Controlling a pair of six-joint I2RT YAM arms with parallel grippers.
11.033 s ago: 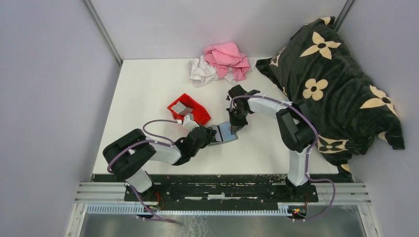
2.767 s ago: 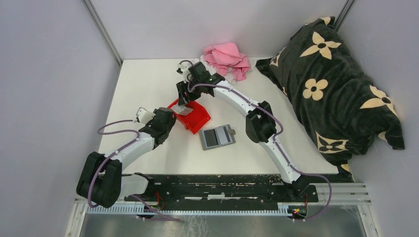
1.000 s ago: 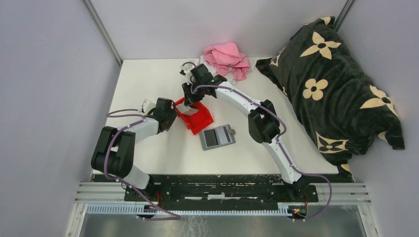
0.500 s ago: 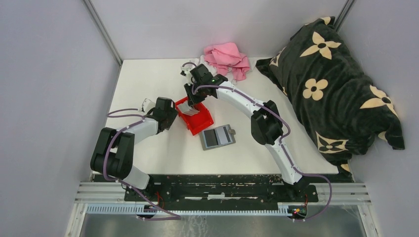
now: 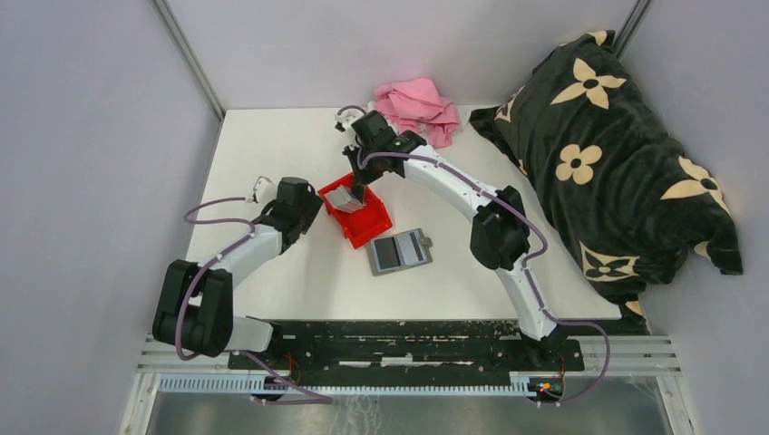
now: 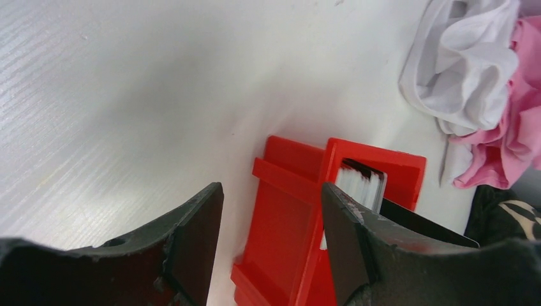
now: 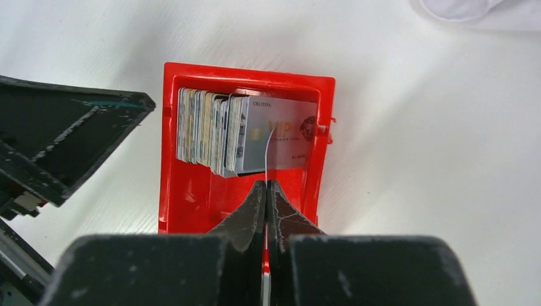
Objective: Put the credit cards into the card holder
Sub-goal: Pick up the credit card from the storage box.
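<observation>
The credit cards stand on edge as a stack in the red bin, which shows in the top view mid-table. My right gripper reaches down into the bin and is shut on one thin card, seen edge-on between its fingertips. My left gripper is open at the bin's left end, its fingers both outside the bin's wall. The card holder lies open and flat on the table, right of the bin and near no gripper.
A pile of pink and white cloths lies at the table's back edge, just behind the right arm. A black pillow with cream flowers covers the right side. Grey walls close in the table at left and back.
My right gripper has shut on a single card at the stack's end. The left gripper has opened at the bin, and its arm has shifted a little.
</observation>
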